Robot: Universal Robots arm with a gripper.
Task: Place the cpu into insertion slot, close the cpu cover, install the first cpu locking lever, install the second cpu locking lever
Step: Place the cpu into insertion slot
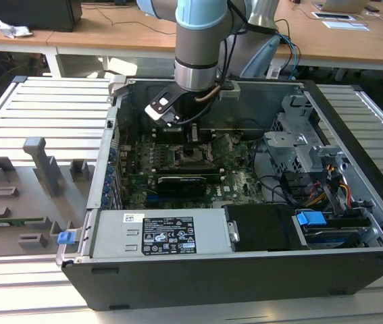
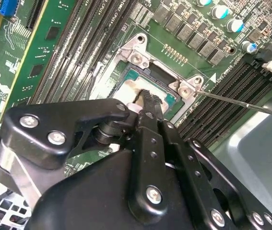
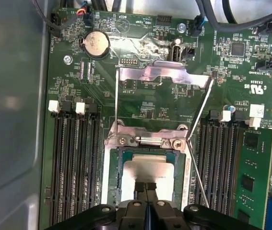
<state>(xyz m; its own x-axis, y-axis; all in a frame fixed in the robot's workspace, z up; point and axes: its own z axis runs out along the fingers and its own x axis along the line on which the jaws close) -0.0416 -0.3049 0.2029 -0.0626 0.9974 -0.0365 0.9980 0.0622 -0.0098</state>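
The cpu [image 3: 147, 168], a flat silver-grey square, lies flat in the insertion slot [image 3: 118, 158] on the green board. My gripper [image 3: 146, 188] is right over it, fingers shut together with their tips at the chip's top. The second wrist view shows the same: fingertips [image 2: 147, 98] against the cpu [image 2: 125, 88]. The cpu cover [image 3: 152, 73], a silvery frame, is swung back away from the slot. Two thin locking levers [image 3: 115, 105] [image 3: 200, 108] stand unlatched on either side. In the exterior view the gripper [image 1: 192, 137] hangs inside the computer case above the slot [image 1: 195, 156].
Long black memory slots [image 3: 76, 163] [image 3: 219, 153] flank the socket. A coin battery [image 3: 95, 42] sits beyond the cover. The case wall [image 3: 11, 120] is close by. A black card [image 1: 181, 182], power supply [image 1: 157, 233] and drive cage [image 1: 299, 142] fill the case.
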